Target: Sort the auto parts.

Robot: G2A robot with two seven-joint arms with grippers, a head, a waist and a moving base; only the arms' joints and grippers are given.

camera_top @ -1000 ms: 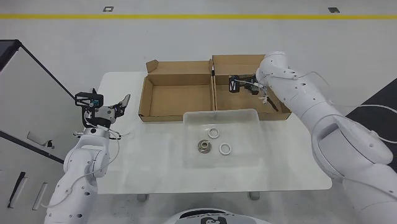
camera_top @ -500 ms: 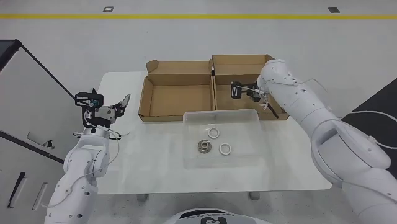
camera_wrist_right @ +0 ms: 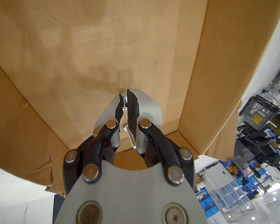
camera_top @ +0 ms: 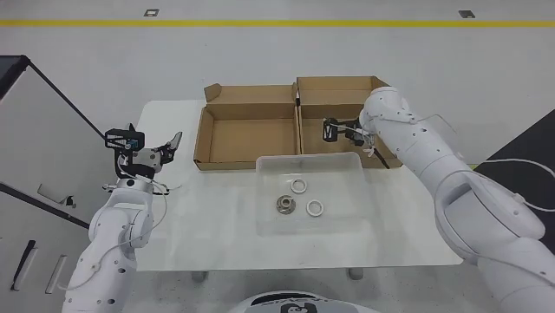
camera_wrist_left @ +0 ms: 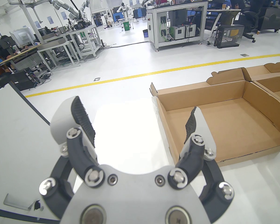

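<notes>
1. Clamping a small bolt [camera_wrist_right: 123, 102] in the right gripper [camera_wrist_right: 124, 96], pads pressing together on the threaded shank with barely a gap between them.
2. Holding that bolt low inside the right box [camera_top: 342, 105], close over the cardboard floor; not possible to tell from the wrist view whether touching it or just clear of it.
3. Recording a change over the last second: creeping from nearer the middle of the right box toward its near wall, the side bordering the clear tray [camera_top: 308, 160], and slowing between the last two pictures.
4. Reading that slowing as settling over a drop spot rather than travelling on elsewhere.
5. Keeping the left gripper [camera_wrist_left: 135, 108] spread wide apart and holding nothing, hanging over the left edge of the table [camera_top: 217, 226], beside the left box [camera_top: 247, 140]; showing no shift from a second ago.
6. Leaving two white rings [camera_top: 298, 185] and a metal hub [camera_top: 283, 203] lying in the tray, near one another but apart, not yet sorted.
7. Judging the step in hand as placing the bolt in the right box, with release the only action outstanding.
8. Judging the task as far from finished, with three parts waiting in the tray.
9. Flagging one risk: rolling or bouncing of the bolt if dropped from any height; advising lowering to contact before opening.
</notes>
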